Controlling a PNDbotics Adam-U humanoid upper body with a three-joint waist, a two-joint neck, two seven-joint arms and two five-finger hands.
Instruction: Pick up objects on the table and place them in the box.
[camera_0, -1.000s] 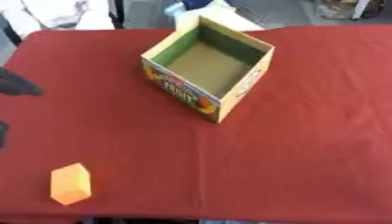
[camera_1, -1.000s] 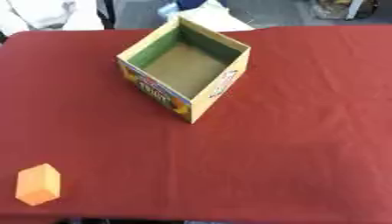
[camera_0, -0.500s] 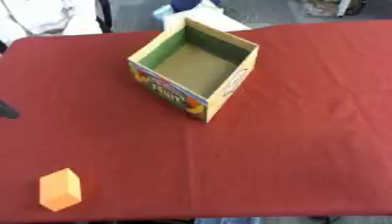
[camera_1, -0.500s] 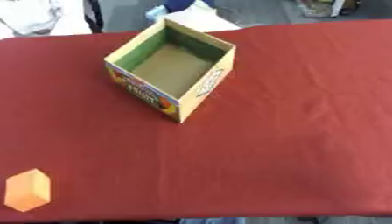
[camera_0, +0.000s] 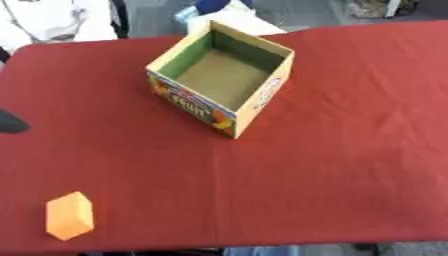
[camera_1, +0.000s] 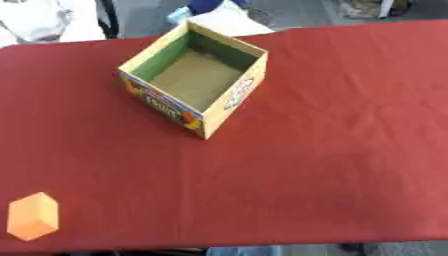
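Nearest, at about 7 o'clock on the counter (camera_0: 350, 165) with its red cloth cover, lies a small orange block with slanted ends (camera_0: 69, 216), close to the near edge and touching nothing. Further out, at 9 o'clock on the edge of the left eye view, a dark rounded tip of the left hand (camera_0: 10, 122) pokes in well above the cloth; too little of it shows to tell whether it is released or clenched. It is well apart from the block. Beyond, at roughly 11 o'clock from the centre, stands an open square cardboard box (camera_0: 262, 95) with a green inner wall, a brown floor and fruit print outside, turned corner-on. The right hand shows in neither view.
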